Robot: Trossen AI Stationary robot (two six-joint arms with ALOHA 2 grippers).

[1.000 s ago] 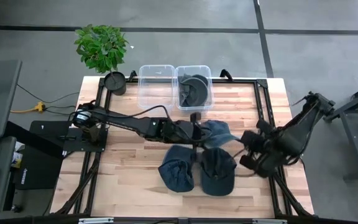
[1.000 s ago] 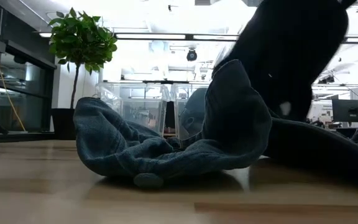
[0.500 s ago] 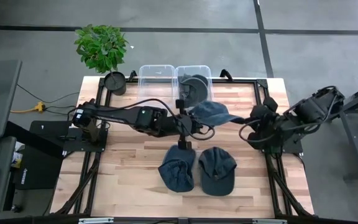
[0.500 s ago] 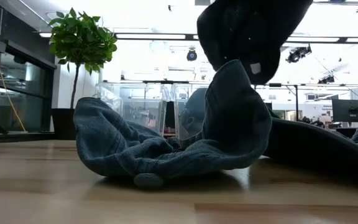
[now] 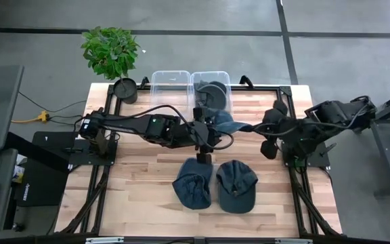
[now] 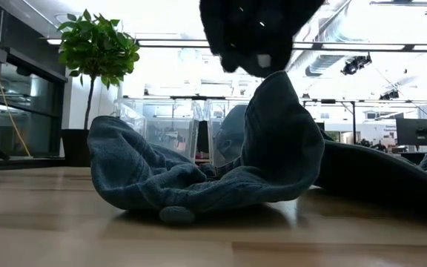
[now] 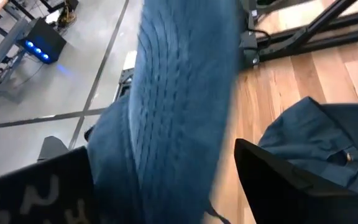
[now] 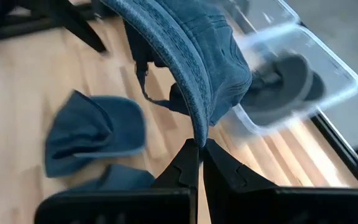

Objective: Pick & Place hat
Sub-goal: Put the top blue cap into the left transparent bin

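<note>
the blue hat point(image 5: 226, 120) hangs above the desk point(image 5: 141, 183), just in front of the right-hand clear bin point(image 5: 212, 93), which holds a dark hat point(image 5: 208, 95). the right gripper point(image 8: 197, 148) has its jaws clamped on the brim edge of the blue hat, reaching in from the side of the bin away from the potted plant point(image 5: 111, 51). the left gripper point(image 5: 205, 129) is at the hat's other side, its jaws apart with the brim between them. the empty clear bin point(image 5: 168, 91) stands beside the first, on its plant side. two more blue hats point(image 5: 193, 181) point(image 5: 237, 184) lie crumpled on the desk, well in front of the bins, side by side.
</note>
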